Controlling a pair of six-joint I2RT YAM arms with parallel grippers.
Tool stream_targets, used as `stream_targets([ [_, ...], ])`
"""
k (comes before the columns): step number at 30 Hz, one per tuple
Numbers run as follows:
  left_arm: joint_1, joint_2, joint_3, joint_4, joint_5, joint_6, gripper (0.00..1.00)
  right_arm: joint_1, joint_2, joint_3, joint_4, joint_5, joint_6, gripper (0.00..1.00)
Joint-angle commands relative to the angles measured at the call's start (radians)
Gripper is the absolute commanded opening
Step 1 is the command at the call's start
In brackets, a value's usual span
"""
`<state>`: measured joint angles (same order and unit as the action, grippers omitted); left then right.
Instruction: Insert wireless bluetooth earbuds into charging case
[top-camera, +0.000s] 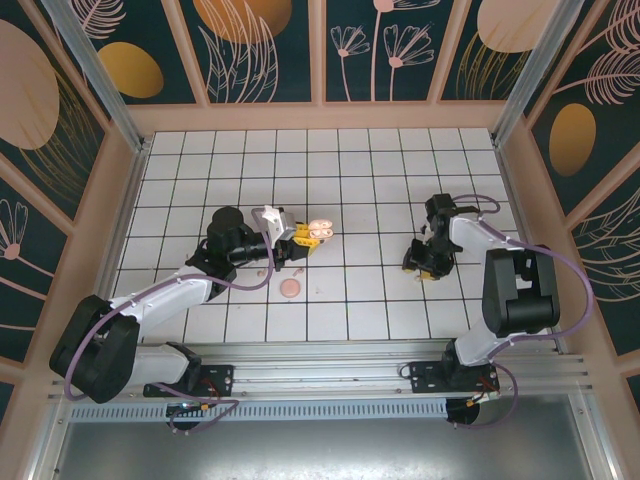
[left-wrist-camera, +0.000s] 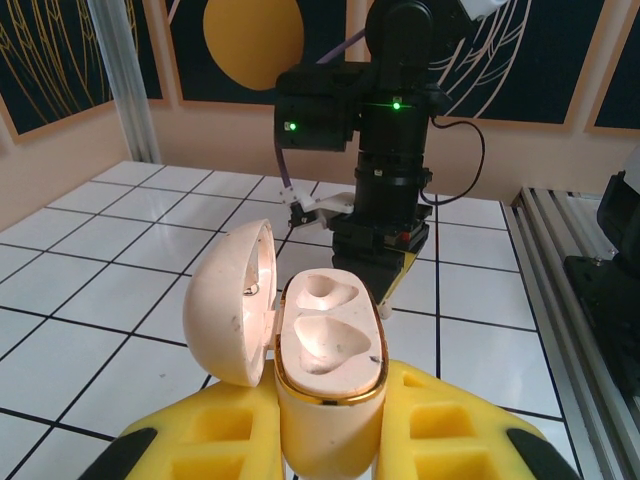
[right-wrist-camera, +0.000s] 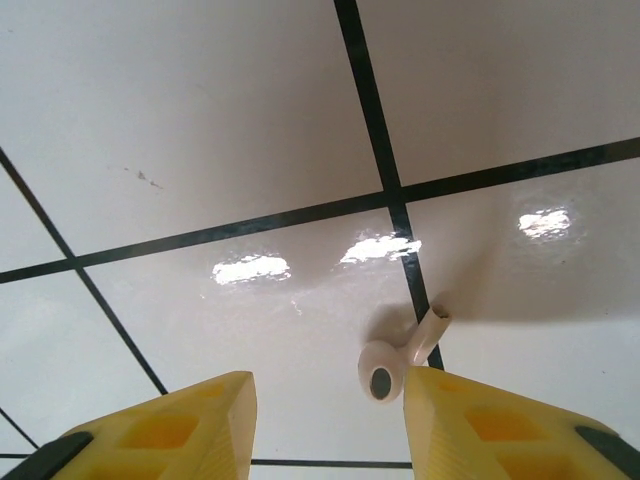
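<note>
Earbud (right-wrist-camera: 395, 365) on grout line (right-wrist-camera: 368, 115), right end effector (right-wrist-camera: 330, 425) spread astride it — left end effector (left-wrist-camera: 330, 440) gripping case (left-wrist-camera: 330, 345)

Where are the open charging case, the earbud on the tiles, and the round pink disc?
charging case (left-wrist-camera: 328, 345): left wrist view, on the moulded top of its base.
earbud (right-wrist-camera: 385, 368): right wrist view, on its round head.
round pink disc (top-camera: 290, 288): top external view, on its centre.

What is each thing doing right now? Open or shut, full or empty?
charging case: lid open, both sockets empty.
earbud: lying loose on the tile, not gripped.
left end effector: shut on the charging case.
right end effector: open, with the earbud close by one finger.
</note>
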<state>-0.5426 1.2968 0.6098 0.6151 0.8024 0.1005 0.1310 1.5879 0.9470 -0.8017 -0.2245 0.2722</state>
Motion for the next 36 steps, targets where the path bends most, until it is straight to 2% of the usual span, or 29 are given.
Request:
stream_targets([
  [1, -0.006, -0.004, 0.024, -0.002, 0.014, 0.011, 0.14, 0.005, -0.025, 0.063, -0.074, 0.052, 0.01, 0.44],
  [5, -0.006, -0.002, 0.025, 0.0, 0.016, 0.01, 0.14, 0.005, -0.008, 0.073, -0.081, 0.086, 0.015, 0.44],
  [20, -0.006, -0.01, 0.026, -0.004, 0.014, 0.01, 0.14, 0.007, 0.005, -0.019, 0.011, 0.039, 0.029, 0.47],
  [36, -0.006, -0.012, 0.024, -0.009, 0.009, 0.011, 0.14, 0.021, -0.008, -0.04, 0.013, 0.002, 0.035, 0.46],
])
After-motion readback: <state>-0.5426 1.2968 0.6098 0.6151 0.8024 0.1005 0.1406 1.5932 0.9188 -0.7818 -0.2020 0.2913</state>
